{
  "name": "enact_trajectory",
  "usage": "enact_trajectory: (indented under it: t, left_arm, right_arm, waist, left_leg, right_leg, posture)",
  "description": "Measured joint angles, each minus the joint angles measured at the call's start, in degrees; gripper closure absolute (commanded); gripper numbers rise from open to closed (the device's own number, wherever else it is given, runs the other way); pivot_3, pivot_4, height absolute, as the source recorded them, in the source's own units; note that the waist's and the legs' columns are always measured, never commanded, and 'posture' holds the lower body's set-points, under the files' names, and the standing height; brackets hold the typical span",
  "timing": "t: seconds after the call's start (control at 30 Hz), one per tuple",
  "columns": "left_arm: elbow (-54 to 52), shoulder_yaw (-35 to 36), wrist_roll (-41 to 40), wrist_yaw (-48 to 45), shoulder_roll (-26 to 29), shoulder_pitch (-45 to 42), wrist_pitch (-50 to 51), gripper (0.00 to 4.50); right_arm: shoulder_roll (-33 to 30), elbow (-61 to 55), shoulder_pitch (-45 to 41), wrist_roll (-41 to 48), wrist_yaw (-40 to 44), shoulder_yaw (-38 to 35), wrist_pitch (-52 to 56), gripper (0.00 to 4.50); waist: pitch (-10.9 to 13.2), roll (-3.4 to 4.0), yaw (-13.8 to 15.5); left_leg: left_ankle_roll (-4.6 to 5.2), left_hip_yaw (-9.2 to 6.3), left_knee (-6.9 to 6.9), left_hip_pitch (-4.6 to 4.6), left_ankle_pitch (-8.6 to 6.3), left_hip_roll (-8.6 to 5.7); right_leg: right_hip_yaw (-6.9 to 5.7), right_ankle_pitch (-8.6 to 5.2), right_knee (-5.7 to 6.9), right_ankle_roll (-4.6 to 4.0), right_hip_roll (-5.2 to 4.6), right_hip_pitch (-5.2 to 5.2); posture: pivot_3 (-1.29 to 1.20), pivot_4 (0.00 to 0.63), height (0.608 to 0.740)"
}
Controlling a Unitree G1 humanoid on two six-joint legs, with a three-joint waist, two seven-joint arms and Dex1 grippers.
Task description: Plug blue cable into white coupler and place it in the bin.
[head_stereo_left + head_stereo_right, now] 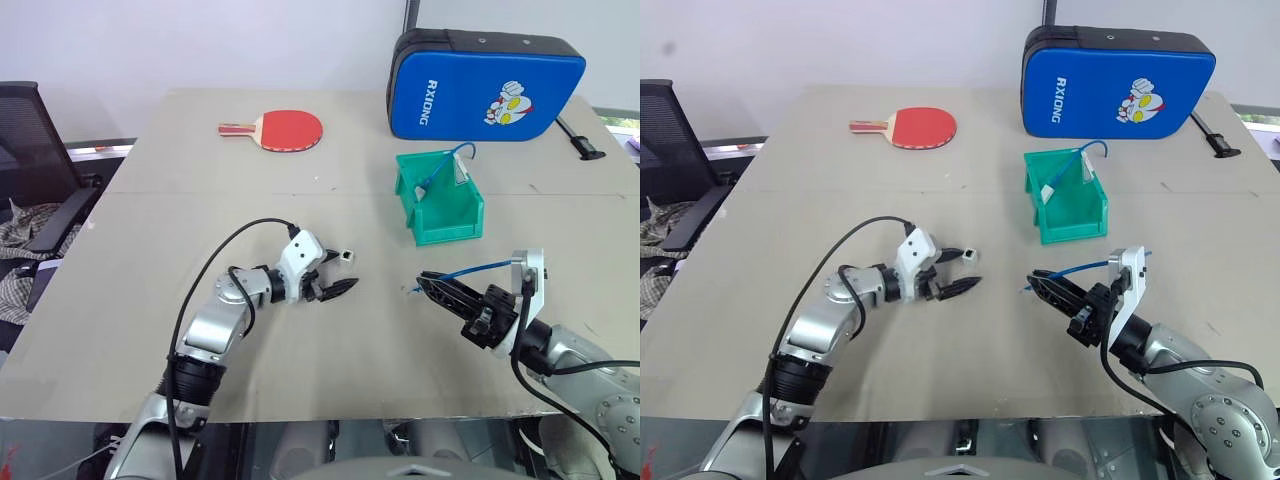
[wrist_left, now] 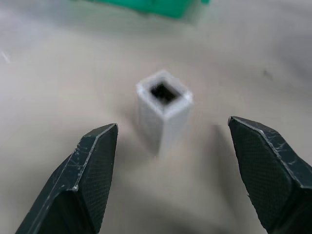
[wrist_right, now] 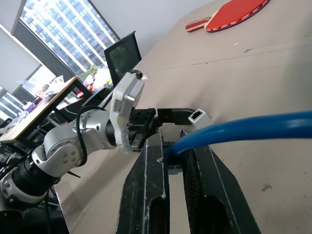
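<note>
A: Checking grippers first; left gripper (image 1: 338,289) spread wide, holding nothing; right gripper (image 1: 432,286) clamped on the blue cable (image 1: 478,268), plug end sticking out past the fingertips toward the left arm

B: Coupler location?

A: white coupler (image 1: 347,256) standing alone on the table (image 1: 330,370), just past the left fingertips and a little to the far side; in the left wrist view it sits between the two open fingers (image 2: 90,170) but ahead of them, not yet bracketed; dark socket faces up

B: Which arm is nearer?

A: left, clearly; coupler just beside its tips; right gripper is well apart from it, off toward the robot's right; cable runs off sideways from the right fingers, at a clear angle to the gripper's own line

B: So next step?

A: my read, left needs to ease forward until the coupler is between the pads, then close; socket pointing up likely means reorienting before the plug can go in; risk is nudging the little cube over, it looks light

B: Bin?

A: bin (image 1: 460,222) further back, right of centre, another blue cord with white piece already inside; not ours
</note>
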Motion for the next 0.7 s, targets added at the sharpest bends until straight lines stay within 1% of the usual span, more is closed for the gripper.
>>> enact_trajectory:
  t: [0.23,0.33,0.53,0.7]
  left_arm:
    - [5.5,0.2,0.4,-4.6,0.3,-2.6,-4.2,0.80]
    - [9.1,-0.5,1.3,-6.3,0.2,-5.2,-6.2,0.80]
    - [16.0,-0.9,3.0,-7.5,-1.8,-9.7,-9.7,0.80]
    - [18.6,-1.4,3.5,-9.2,-2.5,-11.4,-11.0,0.80]
  right_arm:
    - [0.0,-0.1,-0.1,-0.3,-0.1,0.0,0.2,4.50]
    - [0.0,-0.4,0.0,-0.3,-0.2,0.1,0.4,4.50]
    - [0.0,-1.5,0.5,-0.3,-1.0,0.1,0.7,4.50]
    - [0.0,-1.9,0.8,-0.3,-1.4,0.1,0.9,4.50]
  waist:
    - [0.0,0.00,0.0]
    - [0.0,0.00,0.1]
    - [0.0,-0.01,0.0]
    - [0.0,-0.01,0.0]
  left_leg:
    - [0.00,0.05,0.01,-0.03,0.00,-0.02]
    - [0.00,0.03,0.01,-0.03,0.00,-0.02]
    - [0.00,0.04,0.02,-0.04,0.00,-0.02]
    - [0.00,0.02,0.01,-0.05,0.00,-0.02]
  right_leg:
    - [0.01,0.08,-0.02,0.12,-0.03,0.00]
    - [-0.01,0.08,-0.02,0.12,-0.02,0.00]
    - [-0.09,0.13,-0.02,0.20,-0.02,0.00]
    - [-0.16,0.14,-0.02,0.20,-0.02,0.00]
  posture:
    - [0.00,0.150,0.731]
    - [0.00,0.150,0.731]
    - [0.00,0.150,0.731]
    - [0.00,0.150,0.731]
